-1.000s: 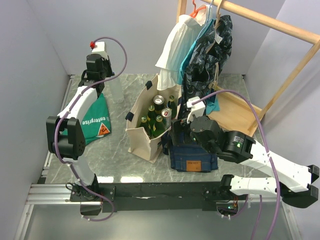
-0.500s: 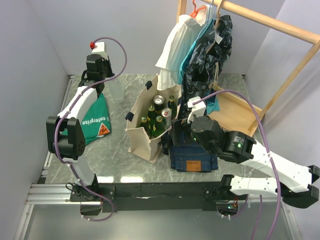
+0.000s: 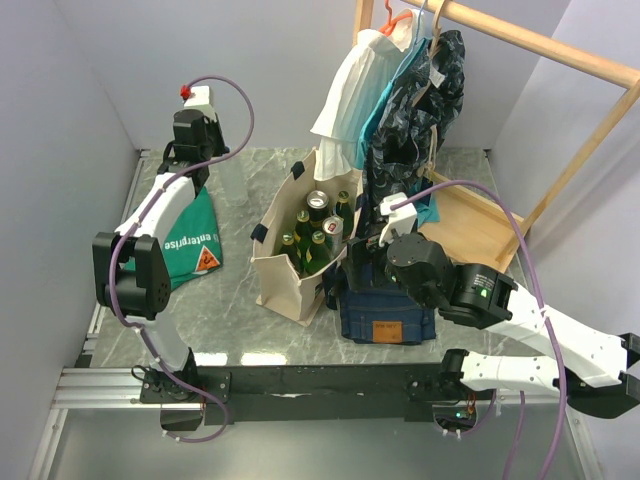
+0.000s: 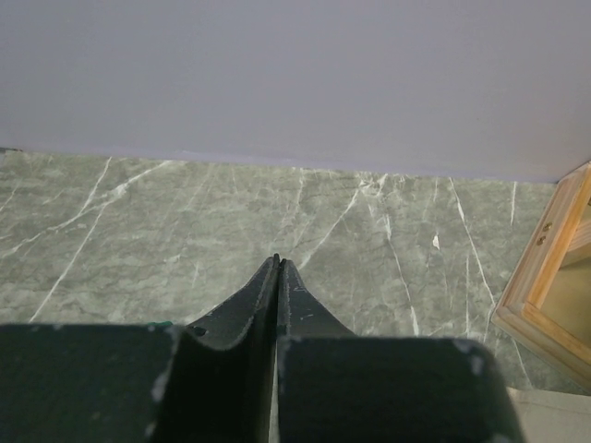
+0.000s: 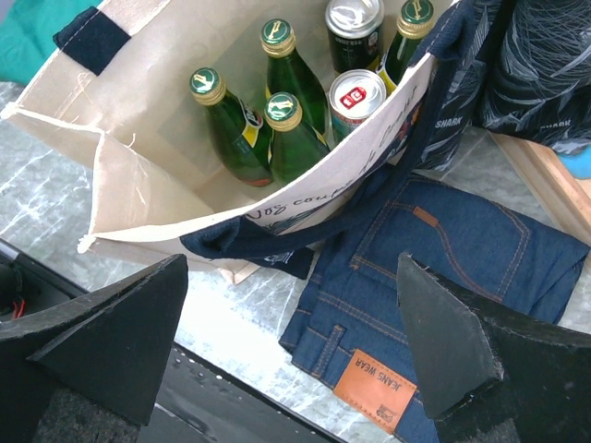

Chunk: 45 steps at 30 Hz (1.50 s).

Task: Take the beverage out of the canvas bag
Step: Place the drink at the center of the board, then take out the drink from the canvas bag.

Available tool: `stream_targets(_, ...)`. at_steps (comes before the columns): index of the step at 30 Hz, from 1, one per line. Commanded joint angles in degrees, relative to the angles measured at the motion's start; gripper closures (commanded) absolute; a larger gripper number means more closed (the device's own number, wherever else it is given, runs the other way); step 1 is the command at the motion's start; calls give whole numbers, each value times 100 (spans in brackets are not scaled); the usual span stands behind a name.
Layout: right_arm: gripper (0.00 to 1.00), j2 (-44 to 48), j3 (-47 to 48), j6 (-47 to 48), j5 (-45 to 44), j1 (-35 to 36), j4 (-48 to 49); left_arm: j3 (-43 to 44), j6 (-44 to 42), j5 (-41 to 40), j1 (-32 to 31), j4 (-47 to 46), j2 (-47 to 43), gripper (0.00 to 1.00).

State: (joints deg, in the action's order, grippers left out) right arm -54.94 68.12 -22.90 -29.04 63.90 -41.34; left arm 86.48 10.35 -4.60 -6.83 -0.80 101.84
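Observation:
The cream canvas bag (image 3: 283, 268) with navy strap handles stands open mid-table, also in the right wrist view (image 5: 138, 157). Inside it stand several green glass bottles (image 5: 291, 129) and two cans, one red-topped (image 5: 358, 92) and one silver-topped (image 5: 354, 23); the bottles (image 3: 305, 240) also show from above. My right gripper (image 3: 358, 255) hovers just right of the bag over the jeans, open and empty (image 5: 291, 263), its fingers short of the bag's near strap. My left gripper (image 3: 188, 135) is far back left near the wall, shut and empty (image 4: 278, 260).
Folded blue jeans (image 3: 385, 310) lie against the bag's right side (image 5: 443, 268). A green printed cloth (image 3: 190, 240) lies to the left. A wooden clothes rack (image 3: 480, 220) with hanging garments (image 3: 410, 90) stands at the back right; its base shows in the left wrist view (image 4: 554, 277).
My right wrist has shifted slightly to the right and tilted a little. The left arm, the bag and the bottles have not moved.

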Motion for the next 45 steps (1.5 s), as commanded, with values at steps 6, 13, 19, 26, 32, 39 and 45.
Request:
stream_targets(6,0,62,44,-66,-172,35,56,-26,152,126,-3,27,-551,77)
stream_targets(13,0,88,123,-241,-383,26,-145,-192,46,416,-11,421,-894,31)
stream_targets(19,0,281,140,-452,-550,35,-269,-474,28,565,-3,668,-1351,10)
stream_targets(26,0,554,298,-629,-971,35,-322,-650,116,1188,-3,914,-1931,4)
stream_targets(32,0,1300,44,-699,-1552,35,406,-500,248,1909,-3,1512,-2344,4)
stream_targets(39,0,2373,-536,-251,-842,35,1890,-1096,485,2253,-11,1635,-3309,4)
stream_targets(45,0,2541,-537,-619,459,35,3437,-1974,793,2508,-20,1618,-4162,4)
